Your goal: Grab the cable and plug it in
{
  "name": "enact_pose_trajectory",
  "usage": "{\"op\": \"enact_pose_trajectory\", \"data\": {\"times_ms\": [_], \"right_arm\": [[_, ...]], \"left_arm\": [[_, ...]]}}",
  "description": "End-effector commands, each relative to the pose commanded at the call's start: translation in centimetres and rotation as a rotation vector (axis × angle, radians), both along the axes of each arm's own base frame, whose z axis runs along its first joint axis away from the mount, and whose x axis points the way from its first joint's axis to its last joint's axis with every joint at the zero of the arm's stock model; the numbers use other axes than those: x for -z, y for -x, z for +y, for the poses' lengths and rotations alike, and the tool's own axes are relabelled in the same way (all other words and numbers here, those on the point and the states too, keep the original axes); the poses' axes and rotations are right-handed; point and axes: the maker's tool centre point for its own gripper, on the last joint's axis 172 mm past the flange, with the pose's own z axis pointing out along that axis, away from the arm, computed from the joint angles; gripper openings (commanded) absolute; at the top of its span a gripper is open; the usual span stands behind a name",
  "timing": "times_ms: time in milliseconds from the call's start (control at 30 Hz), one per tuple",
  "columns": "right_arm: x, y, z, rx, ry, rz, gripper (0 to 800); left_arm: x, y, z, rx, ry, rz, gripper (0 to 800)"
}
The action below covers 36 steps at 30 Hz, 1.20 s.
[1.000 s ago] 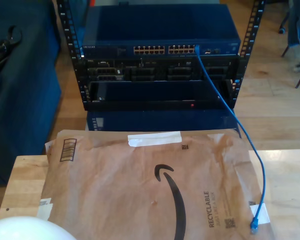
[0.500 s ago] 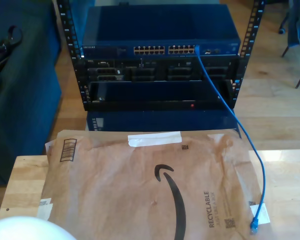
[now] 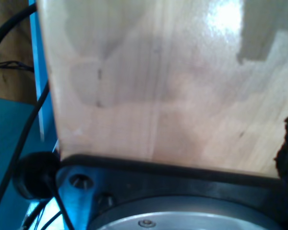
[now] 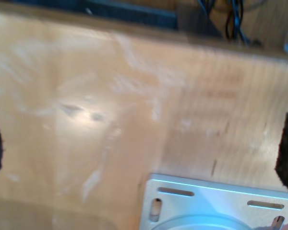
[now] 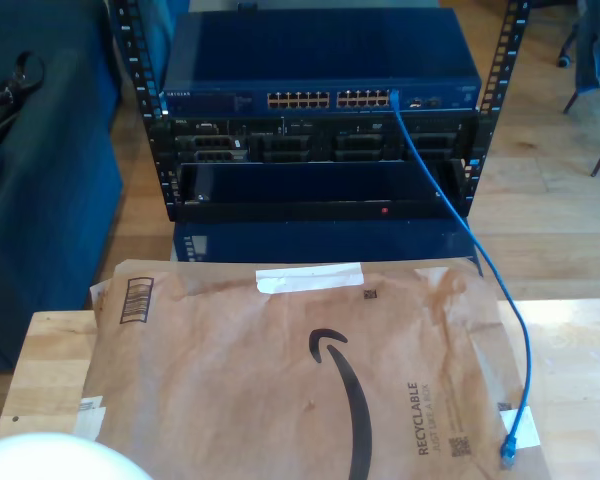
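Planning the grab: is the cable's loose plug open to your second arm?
Probably: the loose plug lies bare at the envelope edge, exterior view's lower right. Where my second arm stands, I cannot tell.

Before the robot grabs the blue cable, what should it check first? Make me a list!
1. Free plug findable: ok. The cable's loose plug lies on the paper mailer, near the exterior view's lower right.
2. Other end plugged in: ok, it goes into the switch at the right end of its port row.
3. Empty ports available: ok, many look open.
4. Cable tangled: ok, one loose curve, no knots.
5. Grippers open: ok; both wrist views look down on the bare wooden table.
6. Gripper near the plug: not ok; no wrist view has it.
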Motion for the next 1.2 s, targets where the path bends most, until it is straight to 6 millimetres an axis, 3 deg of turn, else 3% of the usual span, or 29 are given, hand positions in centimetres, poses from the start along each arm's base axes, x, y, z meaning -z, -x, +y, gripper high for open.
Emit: {"op": "enact_pose_trajectory", "data": {"times_ms": [167,367,567,1200], "right_arm": [[2.6,0.7,1.9,-0.008,-0.031,0.015,792],[4.9,2.3,2.5,0.067,-0.032,0.02,792],[7.2,2.6,3.0,0.074,-0.009,0.02,796],[7.8,3.1,2.8,0.111,0.018,0.016,796]], "left_arm": [[0.0,0.0,0.0,0.003,0.0,-0.001,800],[0.0,0.0,0.0,0.0,0.0,0.0,800],[0.0,0.0,0.0,0.003,0.0,0.001,800],[0.0,0.0,0.0,0.002,0.0,0.0,800]]}}
